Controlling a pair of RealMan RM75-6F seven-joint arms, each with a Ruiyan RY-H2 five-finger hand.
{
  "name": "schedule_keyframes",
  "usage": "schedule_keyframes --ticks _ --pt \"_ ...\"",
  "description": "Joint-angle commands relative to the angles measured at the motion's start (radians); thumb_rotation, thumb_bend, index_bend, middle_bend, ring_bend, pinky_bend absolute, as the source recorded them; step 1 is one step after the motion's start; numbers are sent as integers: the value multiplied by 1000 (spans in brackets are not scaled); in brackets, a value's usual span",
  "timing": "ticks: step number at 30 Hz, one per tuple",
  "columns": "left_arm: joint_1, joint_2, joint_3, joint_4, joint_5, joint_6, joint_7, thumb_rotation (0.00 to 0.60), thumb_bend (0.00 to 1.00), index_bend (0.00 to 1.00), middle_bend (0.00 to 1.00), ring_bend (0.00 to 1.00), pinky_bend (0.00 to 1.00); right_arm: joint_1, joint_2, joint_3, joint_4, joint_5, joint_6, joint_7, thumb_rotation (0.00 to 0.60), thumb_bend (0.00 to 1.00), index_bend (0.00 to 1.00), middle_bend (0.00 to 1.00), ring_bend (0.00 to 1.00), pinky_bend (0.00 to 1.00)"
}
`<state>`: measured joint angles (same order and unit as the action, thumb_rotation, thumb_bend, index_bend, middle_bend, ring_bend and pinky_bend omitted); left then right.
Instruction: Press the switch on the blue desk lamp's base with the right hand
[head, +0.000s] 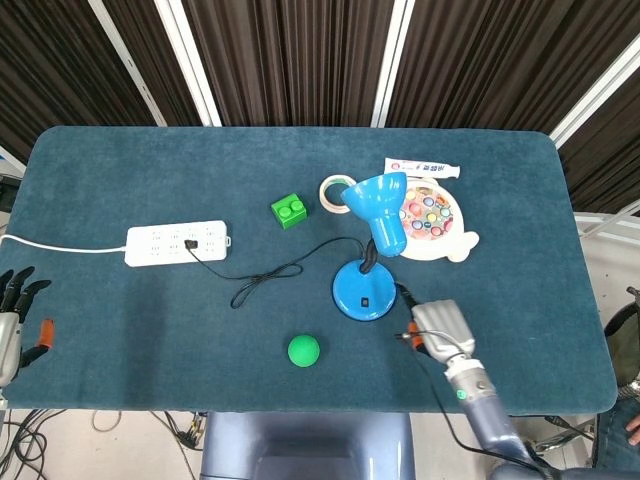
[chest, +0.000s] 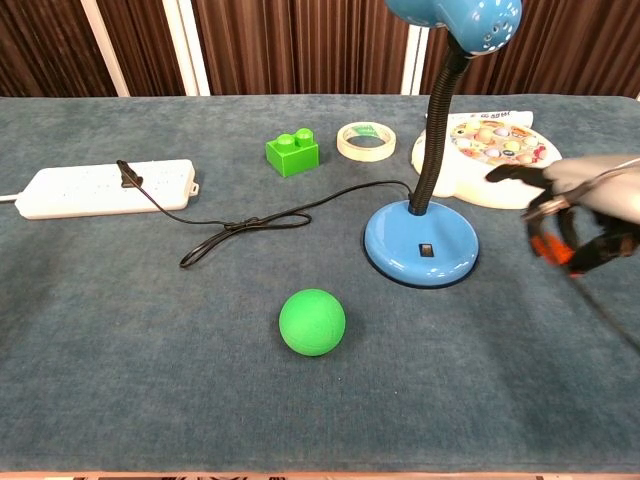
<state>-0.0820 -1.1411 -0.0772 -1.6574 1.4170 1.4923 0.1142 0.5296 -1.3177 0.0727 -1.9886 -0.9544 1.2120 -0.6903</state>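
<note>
On the dark-blue felt tabletop (head: 120, 170), the blue gooseneck desk lamp (head: 372, 230) stands mid-table, its small black switch (chest: 427, 248) exposed on the round base. Right hand (head: 440, 330) hovers just right of the base, clear of it, fingers curled around nothing. To press well, it should probably extend one fingertip squarely above the switch and push straight down, avoiding the black cord (chest: 260, 222).
</note>
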Motion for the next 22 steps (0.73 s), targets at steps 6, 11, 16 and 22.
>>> schedule_keyframes --ticks 6,11,16,22 --pt "7 0 -18 -95 -78 -15 8 600 493 208 60 0 0 -234 198 -177 40 -370 228 225 600 370 0 131 96 525" --pt "2 14 -28 -209 -137 -23 98 600 492 208 60 0 0 -362 201 -223 214 -511 393 433 600 314 0 50 53 0" --pt "-2 15 -8 -178 -78 -17 109 600 493 208 58 0 0 -394 198 -194 282 -555 457 456 600 312 0 35 40 0" --pt "-11 24 -7 -198 -70 -27 121 600 493 208 57 0 0 -410 200 -163 304 -551 467 455 600 311 0 34 38 0"
